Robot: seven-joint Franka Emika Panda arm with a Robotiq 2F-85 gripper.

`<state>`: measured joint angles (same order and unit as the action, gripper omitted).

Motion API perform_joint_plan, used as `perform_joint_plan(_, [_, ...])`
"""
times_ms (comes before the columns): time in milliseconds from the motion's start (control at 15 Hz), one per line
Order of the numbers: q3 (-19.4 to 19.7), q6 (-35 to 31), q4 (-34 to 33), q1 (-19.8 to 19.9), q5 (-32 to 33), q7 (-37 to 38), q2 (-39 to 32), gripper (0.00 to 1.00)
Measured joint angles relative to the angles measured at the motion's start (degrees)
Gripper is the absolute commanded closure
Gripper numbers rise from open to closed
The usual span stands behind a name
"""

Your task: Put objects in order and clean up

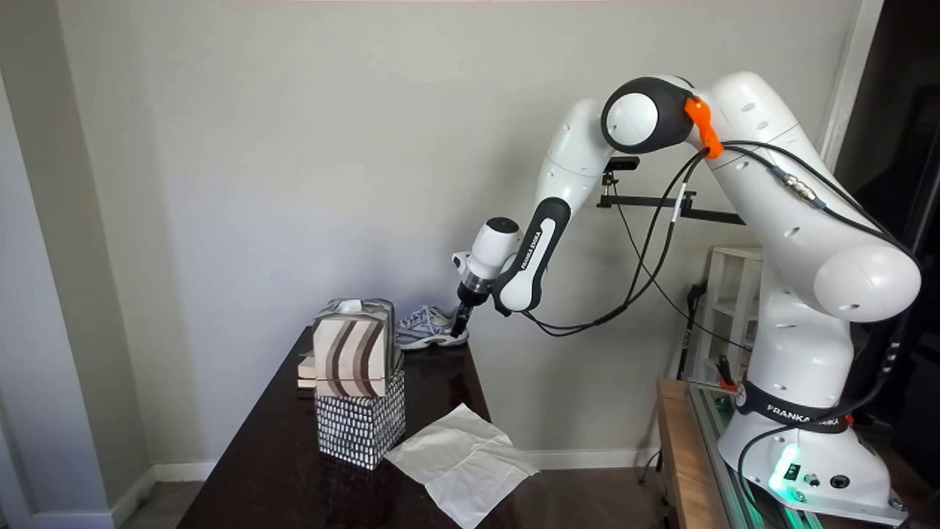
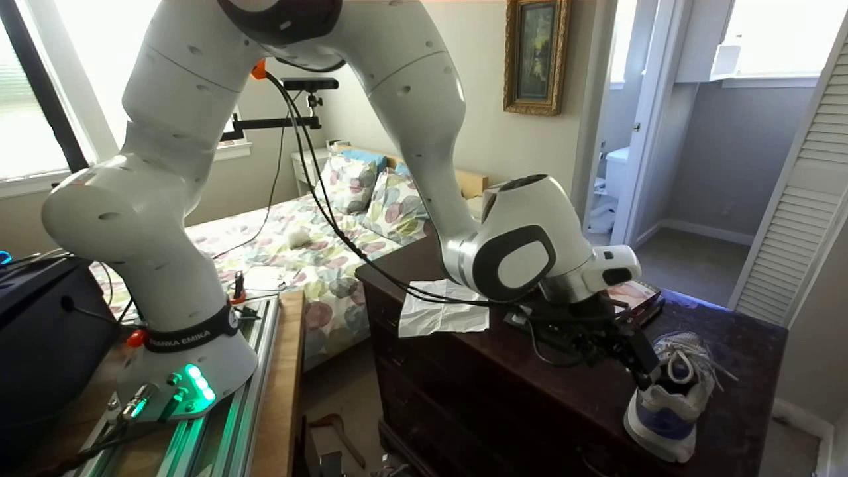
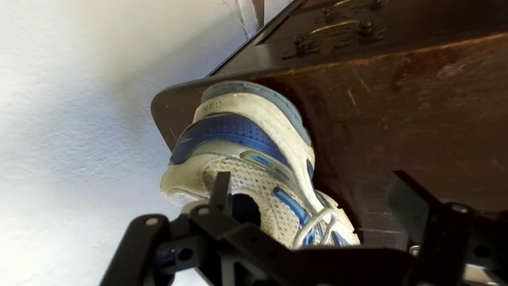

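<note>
White-and-blue, the shoe (image 3: pixel 258 163) sits near the dresser's (image 3: pixel 416 119) corner, a creased sheet (image 1: pixel 466 463) overhanging the edge, and the gripper (image 3: pixel 311 190) gapes empty over the shoe — likely the pick-up step, which next calls for closing on its side.

- Windows (image 2: pixel 109 53) at left glare white in an exterior view.
- Wrist view: soft shadow across a bright wall (image 3: pixel 79 99); near hand (image 3: pixel 311 194) slightly blurred.
- Table (image 1: pixel 272 455) dim, with faint sheen.
- Green light (image 1: pixel 782 474) glows on the robot's base (image 1: pixel 822 455).
</note>
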<state>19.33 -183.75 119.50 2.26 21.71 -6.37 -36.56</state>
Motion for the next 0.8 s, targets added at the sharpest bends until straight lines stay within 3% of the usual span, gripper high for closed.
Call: perform_joint_plan(800, [-4.2, -2.7, -4.5, 4.5, 0.0, -6.2, -3.4, 0.0])
